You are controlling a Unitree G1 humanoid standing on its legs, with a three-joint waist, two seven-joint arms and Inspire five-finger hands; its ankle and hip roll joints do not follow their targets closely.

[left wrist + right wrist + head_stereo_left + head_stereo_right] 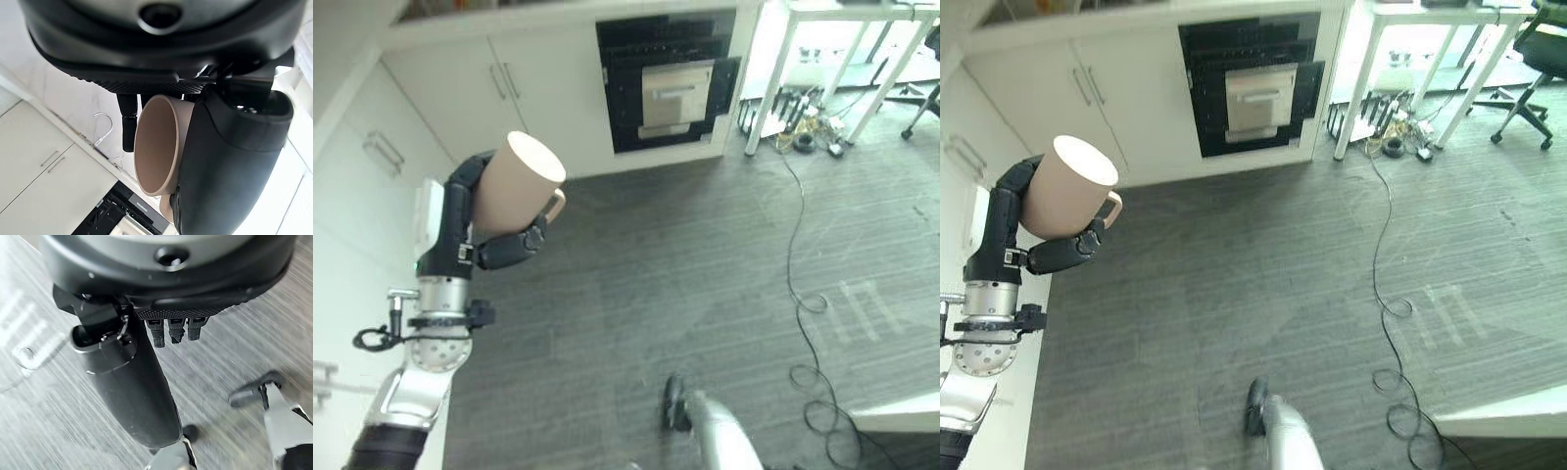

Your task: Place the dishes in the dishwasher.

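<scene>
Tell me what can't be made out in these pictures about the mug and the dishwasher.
- Mug: the far side of its handle, covered by the left hand curled round it in the eye views.
- Mug's inside bottom: the rim faces away in the eye views, and it is in shadow in the left wrist view.
- Dark built-in dishwasher: too far off to tell whether it holds any dishes.

- A beige mug point(516, 186) with a handle, empty, tilted with its base up and outward, is held above the grey floor beside white cabinets.
</scene>
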